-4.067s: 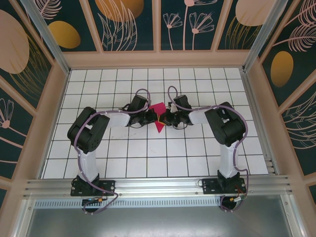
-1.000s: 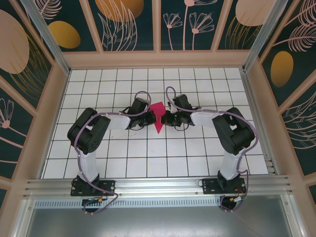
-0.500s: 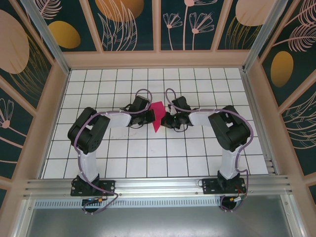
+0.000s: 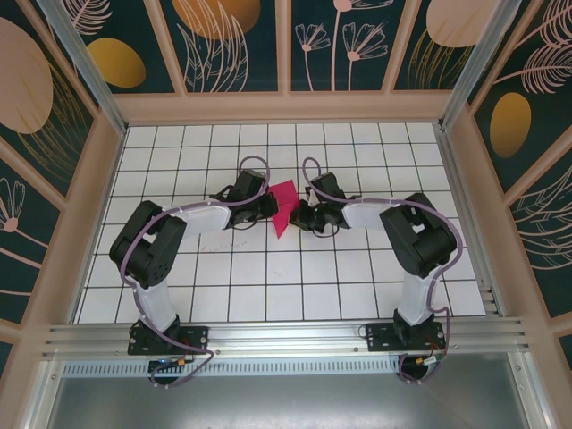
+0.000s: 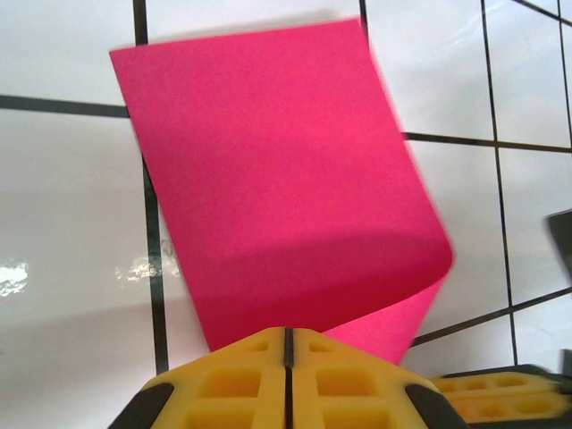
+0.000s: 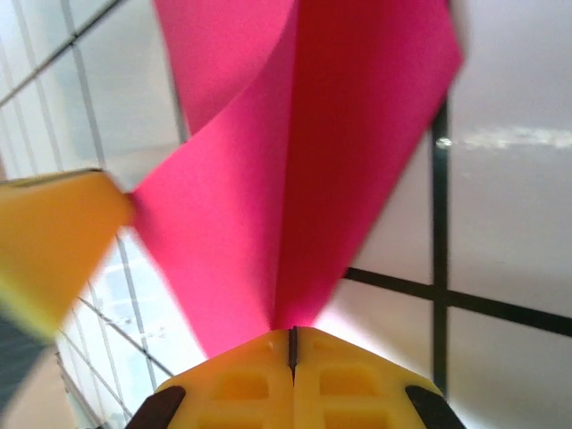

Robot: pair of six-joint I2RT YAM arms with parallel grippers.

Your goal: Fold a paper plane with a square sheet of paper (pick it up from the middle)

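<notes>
Left fingers (image 5: 268, 362): closed, pads meeting along one seam. The square sheet of paper (image 5: 268, 170) comes straight out from between them, so they grip it by an edge. The sheet bows over and turns under on one side.

Right fingers (image 6: 268, 366): closed as well, pinching the same sheet from the opposite side. There the pink rises from the pinch in two leaves, one curling across the other.

Change: a second ago the overhead view showed the sheet as a narrow point aimed at the arm bases. Now it is a similar, tilted point (image 4: 284, 206), set slightly farther from the bases. Your left arm's elbow has swung outward to the left, while the right arm has barely shifted.

Judgement: you are mid-fold, with the paper rolled over but only a soft bend and no sharp crease visible. No plane shape yet, so most of the task remains. You cannot tell whether the far corner touches the desk (image 4: 232, 268).

Surroundings: white gridded desk, patterned enclosure walls (image 4: 80, 170), aluminium rail (image 4: 286, 338) at the near edge.

In the way: chiefly the arms themselves. The wrists sit close, and the left fingers' yellow tip appears beside the paper in the right wrist view, so you have little room to press a crease
</notes>
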